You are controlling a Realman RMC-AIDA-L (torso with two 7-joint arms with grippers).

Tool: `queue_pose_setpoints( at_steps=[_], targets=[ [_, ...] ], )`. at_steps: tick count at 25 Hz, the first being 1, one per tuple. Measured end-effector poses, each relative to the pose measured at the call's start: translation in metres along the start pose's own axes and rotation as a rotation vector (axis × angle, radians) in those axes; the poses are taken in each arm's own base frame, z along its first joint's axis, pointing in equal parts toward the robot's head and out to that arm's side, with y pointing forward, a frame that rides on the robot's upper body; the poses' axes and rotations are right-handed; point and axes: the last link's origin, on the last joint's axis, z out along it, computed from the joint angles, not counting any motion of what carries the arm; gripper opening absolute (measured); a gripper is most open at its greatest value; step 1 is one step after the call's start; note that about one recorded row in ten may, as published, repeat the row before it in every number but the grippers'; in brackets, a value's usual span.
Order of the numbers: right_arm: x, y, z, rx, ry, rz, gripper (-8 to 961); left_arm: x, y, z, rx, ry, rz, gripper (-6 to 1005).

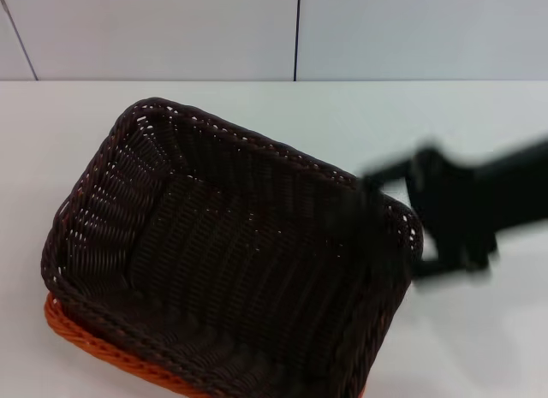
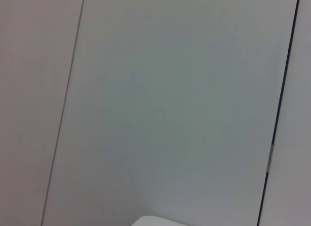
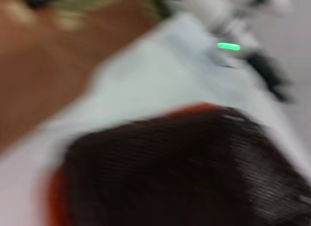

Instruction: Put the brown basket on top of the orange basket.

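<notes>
Brown basket (image 1: 231, 261) is sitting nested on top of the orange basket (image 1: 103, 347), toward the counter's (image 1: 282, 103) near edge, left of centre; only a strip of orange rim is showing under the brown one's near-left side, and the right wrist view (image 3: 194, 163) is showing orange peeking out around the dark weave as well (image 3: 53, 197). Brown one is lying turned a bit relative to the counter edges, so the stack is looking seated but not squared up. Right pincer (image 1: 454, 214) is hanging just beside the basket's right corner, at or just off the rim; it's motion-smeared, so I can't tell how far it's parted or whether it's gripping anything. Judging it's there because that corner is the grab point for placing. Left arm isn't showing in the head view, its wrist camera is only pointing at blank wall panels. Placement is looking essentially done
</notes>
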Motion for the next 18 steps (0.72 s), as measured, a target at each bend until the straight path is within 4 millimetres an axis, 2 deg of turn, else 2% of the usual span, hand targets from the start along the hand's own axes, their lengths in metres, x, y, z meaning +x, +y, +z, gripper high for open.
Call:
queue_pose_setpoints(
  at_steps=[3,7,11,14,18],
  targets=[
    [0.021,-0.021,-0.016,0.245,0.025,0.126,662,0.001,-0.001,0.000,0.005,0.004,0.000,722],
    [0.055,-0.037,-0.037,0.533,0.035,0.371,662,0.005,0.000,0.002,0.000,0.030,-0.005,722],
    [0.088,-0.031,-0.068,0.791,-0.047,0.600,662,0.011,0.004,0.003,-0.014,0.071,-0.008,722],
    [0.108,-0.007,-0.094,0.979,-0.198,0.760,662,0.014,0.005,0.004,-0.023,0.087,-0.006,722],
    [0.138,0.057,-0.115,1.234,-0.357,0.908,662,0.017,0.006,0.005,-0.031,0.108,-0.003,722]
  ],
)
